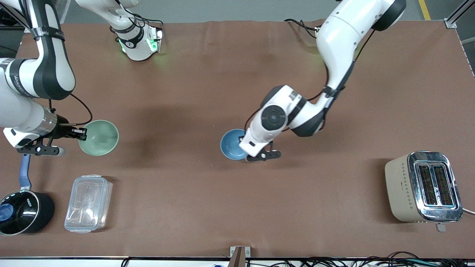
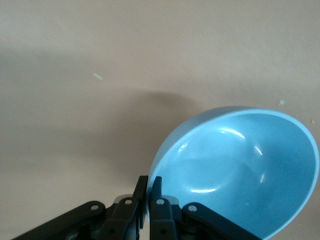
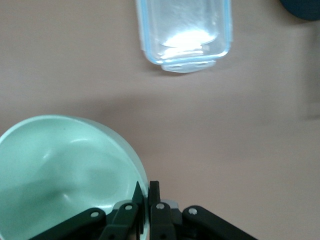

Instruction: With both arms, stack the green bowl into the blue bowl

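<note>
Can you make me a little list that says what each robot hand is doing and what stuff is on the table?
left tool: shut on the rim of the blue bowl, mid-table
right tool: shut on the rim of the green bowl, toward the right arm's end
stacked: not yet, bowls apart
clear lidded container: nearer the front camera than the green bowl
black saucepan: blue handle, beside the container
toaster: toward the left arm's end
</note>
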Robot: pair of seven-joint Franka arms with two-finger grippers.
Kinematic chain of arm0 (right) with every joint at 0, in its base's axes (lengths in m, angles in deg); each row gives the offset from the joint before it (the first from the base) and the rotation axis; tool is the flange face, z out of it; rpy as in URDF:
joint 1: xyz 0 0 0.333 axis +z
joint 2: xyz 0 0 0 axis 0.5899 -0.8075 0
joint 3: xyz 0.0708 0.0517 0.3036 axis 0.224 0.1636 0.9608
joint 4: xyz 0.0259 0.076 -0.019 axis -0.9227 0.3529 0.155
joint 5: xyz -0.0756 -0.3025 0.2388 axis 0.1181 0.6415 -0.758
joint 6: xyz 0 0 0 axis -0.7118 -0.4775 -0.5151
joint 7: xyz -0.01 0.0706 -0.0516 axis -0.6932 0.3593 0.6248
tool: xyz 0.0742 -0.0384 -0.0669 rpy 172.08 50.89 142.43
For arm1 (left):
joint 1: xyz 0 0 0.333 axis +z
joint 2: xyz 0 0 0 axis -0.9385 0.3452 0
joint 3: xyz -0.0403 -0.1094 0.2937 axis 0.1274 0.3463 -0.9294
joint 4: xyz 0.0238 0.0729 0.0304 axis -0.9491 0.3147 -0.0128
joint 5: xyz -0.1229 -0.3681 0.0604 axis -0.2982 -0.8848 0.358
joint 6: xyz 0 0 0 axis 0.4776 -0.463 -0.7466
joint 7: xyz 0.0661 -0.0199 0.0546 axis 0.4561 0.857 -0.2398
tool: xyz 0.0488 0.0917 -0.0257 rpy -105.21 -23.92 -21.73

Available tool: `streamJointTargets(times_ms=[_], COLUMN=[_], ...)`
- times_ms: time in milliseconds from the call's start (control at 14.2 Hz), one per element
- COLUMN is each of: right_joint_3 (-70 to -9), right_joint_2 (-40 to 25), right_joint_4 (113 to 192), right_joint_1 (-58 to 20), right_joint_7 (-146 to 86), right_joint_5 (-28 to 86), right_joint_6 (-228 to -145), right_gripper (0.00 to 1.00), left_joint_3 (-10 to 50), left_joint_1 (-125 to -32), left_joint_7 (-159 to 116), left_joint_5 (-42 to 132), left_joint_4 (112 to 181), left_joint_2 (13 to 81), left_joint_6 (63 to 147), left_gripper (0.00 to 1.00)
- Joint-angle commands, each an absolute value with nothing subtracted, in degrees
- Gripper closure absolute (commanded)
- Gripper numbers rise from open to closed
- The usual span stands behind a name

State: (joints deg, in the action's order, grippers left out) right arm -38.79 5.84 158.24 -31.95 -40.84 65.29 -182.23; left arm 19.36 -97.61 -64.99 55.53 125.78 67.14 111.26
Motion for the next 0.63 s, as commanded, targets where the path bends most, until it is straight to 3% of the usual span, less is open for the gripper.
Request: streamJointTargets(times_ms=[0, 141, 211, 281, 422, 562], right_joint_3=[-37.24, -33.90, -31.97, -29.51, -27.65, -27.73], right_joint_2=[4.50, 3.54, 2.49, 0.74, -1.90, -4.98], right_joint_4=[154.70, 153.91, 153.30, 151.98, 149.96, 148.46], right_joint_1=[-25.80, -23.77, -23.32, -22.71, -21.48, -16.58], right_joint_7=[-53.82, -63.57, -67.89, -72.28, -78.45, -84.77], right_joint_5=[64.75, 64.75, 64.75, 65.10, 65.37, 65.72], right_joint_6=[-181.17, -181.69, -181.95, -182.74, -183.27, -185.54], right_gripper=[1.00, 1.00, 1.00, 1.00, 1.00, 1.00], left_joint_3=[18.78, 18.78, 18.78, 18.78, 18.61, 18.52], left_joint_1=[-99.94, -99.60, -99.86, -99.69, -98.29, -95.48], left_joint_7=[-67.34, -67.17, -66.99, -66.99, -66.82, -66.55], left_joint_5=[55.02, 54.94, 54.94, 54.94, 55.20, 55.90], left_joint_4=[123.49, 123.67, 123.49, 123.49, 123.49, 123.49], left_joint_2=[70.52, 71.05, 71.57, 71.58, 70.00, 66.06], left_joint_6=[113.37, 113.46, 113.72, 114.33, 113.73, 111.63], left_gripper=[1.00, 0.97, 0.82, 0.62, 0.00, 0.00])
